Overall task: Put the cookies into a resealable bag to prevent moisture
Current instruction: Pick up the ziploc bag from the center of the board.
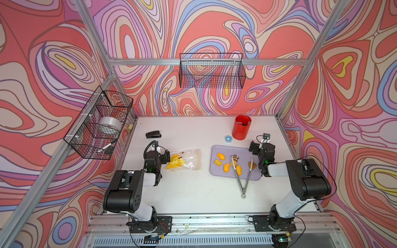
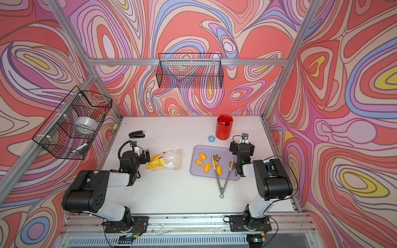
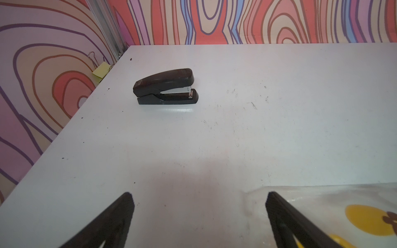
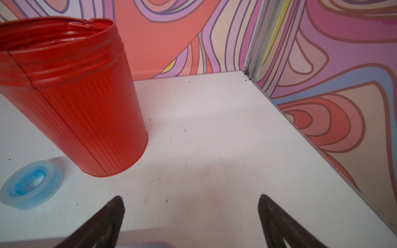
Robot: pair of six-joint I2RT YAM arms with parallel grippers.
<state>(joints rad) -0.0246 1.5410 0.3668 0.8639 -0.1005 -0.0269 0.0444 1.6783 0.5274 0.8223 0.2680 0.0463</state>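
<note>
Several cookies (image 1: pixel 226 166) (image 2: pixel 207 167) lie on a flat lavender tray (image 1: pixel 217 150) right of centre: orange fish shapes, a square tan cracker (image 1: pixel 218 162) and a brown swirled one (image 1: pixel 235 158). The resealable bag (image 1: pixel 189 160) (image 2: pixel 171 160) lies flat left of centre, clear and crinkly, with yellow shapes showing through it. My left gripper (image 1: pixel 160 152) (image 3: pixel 198 199) hangs open at the bag's left edge, one finger over the plastic (image 3: pixel 322 197), holding nothing. At the tray's far right corner my right gripper (image 1: pixel 261 146) (image 4: pixel 191 201) is open and empty.
Metal tongs (image 1: pixel 242 178) rest with their tips among the cookies and their hinge on the table. A red can (image 1: pixel 241 127) (image 4: pixel 75 96) and a blue tape roll (image 1: pixel 228 138) (image 4: pixel 30 186) stand behind the tray. A black stapler (image 1: pixel 153 134) (image 3: pixel 165 87) sits behind the left gripper.
</note>
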